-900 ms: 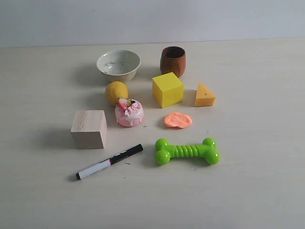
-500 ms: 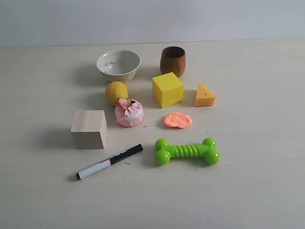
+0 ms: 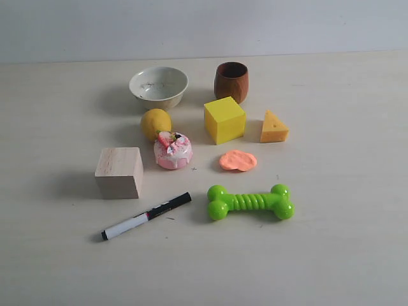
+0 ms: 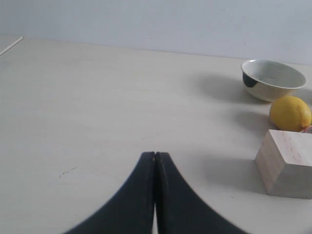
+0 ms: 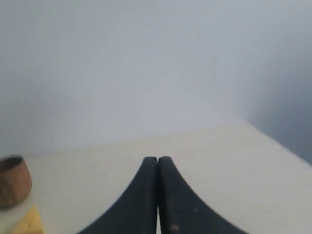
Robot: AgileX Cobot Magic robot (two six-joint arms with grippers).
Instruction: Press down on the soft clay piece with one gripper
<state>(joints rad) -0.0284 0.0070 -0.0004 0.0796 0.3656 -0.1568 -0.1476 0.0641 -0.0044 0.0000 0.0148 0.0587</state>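
The soft clay piece [image 3: 238, 160], a flat salmon-orange blob, lies on the table between the yellow cube [image 3: 224, 119] and the green toy bone [image 3: 250, 202]. Neither wrist view shows it. No arm or gripper appears in the exterior view. My left gripper [image 4: 155, 155] is shut with nothing in it, over bare table well away from the wooden block [image 4: 286, 162]. My right gripper [image 5: 157, 159] is also shut and holds nothing, with the brown cup [image 5: 13, 182] and cheese wedge [image 5: 30, 220] off to one side.
Around the clay stand a pink-and-white toy cake [image 3: 173, 150], a lemon [image 3: 155, 123], a white bowl [image 3: 159, 86], a brown cup [image 3: 231, 81], a cheese wedge [image 3: 273, 127], a wooden block [image 3: 119, 172] and a marker pen [image 3: 146, 216].
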